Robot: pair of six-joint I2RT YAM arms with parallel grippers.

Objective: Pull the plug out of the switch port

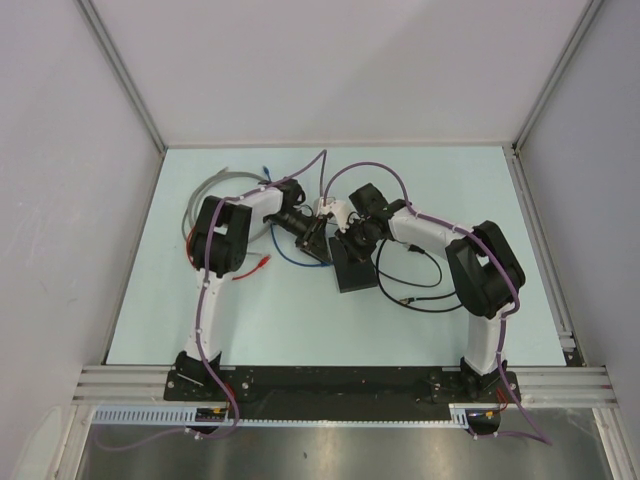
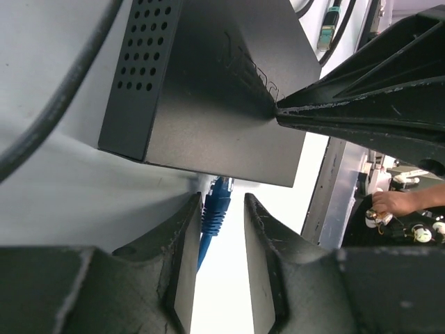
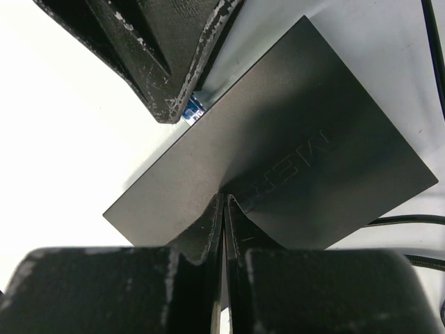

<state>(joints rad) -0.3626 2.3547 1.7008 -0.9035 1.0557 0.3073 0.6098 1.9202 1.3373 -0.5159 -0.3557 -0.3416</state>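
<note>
The flat black switch (image 1: 357, 272) lies about mid-table (image 1: 200, 320). My right gripper (image 3: 224, 200), fingers pressed together, rests tips-down on its lid. At the switch's far-left edge, my left gripper (image 2: 224, 203) stands spread around the blue plug (image 2: 215, 209), which sits in the switch port (image 2: 222, 179).

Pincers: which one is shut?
The right pincer: fingers together, tips on the switch top. The left pincer is open, straddling the blue plug.
</note>
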